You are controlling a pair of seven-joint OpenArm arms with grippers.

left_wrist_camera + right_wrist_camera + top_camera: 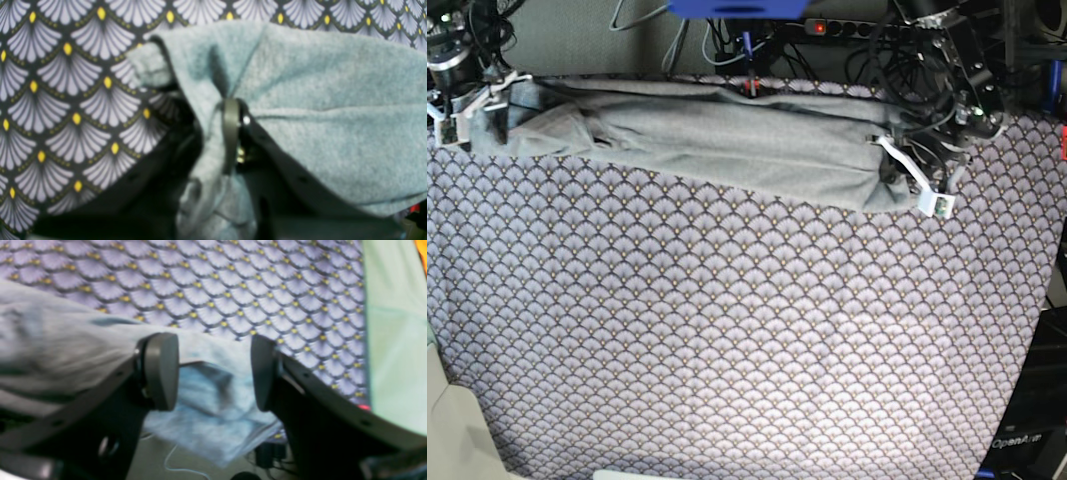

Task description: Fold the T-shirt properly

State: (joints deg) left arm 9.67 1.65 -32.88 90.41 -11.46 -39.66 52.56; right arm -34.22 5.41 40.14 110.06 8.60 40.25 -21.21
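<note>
The left gripper [230, 133] fingers are pinching a fold of the soft light heather-grey T-shirt [727, 145], which is lying bunched along the top of the scallop-patterned purple-grey worktop cloth [747, 340]. At upper left, the right gripper [213, 373] fingers are standing wide around a corner, gripping nothing. It seems the pick-up step is underway; next the right needs to close.

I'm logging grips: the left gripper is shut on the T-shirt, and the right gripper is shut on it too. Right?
Only partly. The left gripper is shut on the T-shirt, but the right gripper is open, its jaws apart with fabric between them, as the right wrist view shows.
</note>
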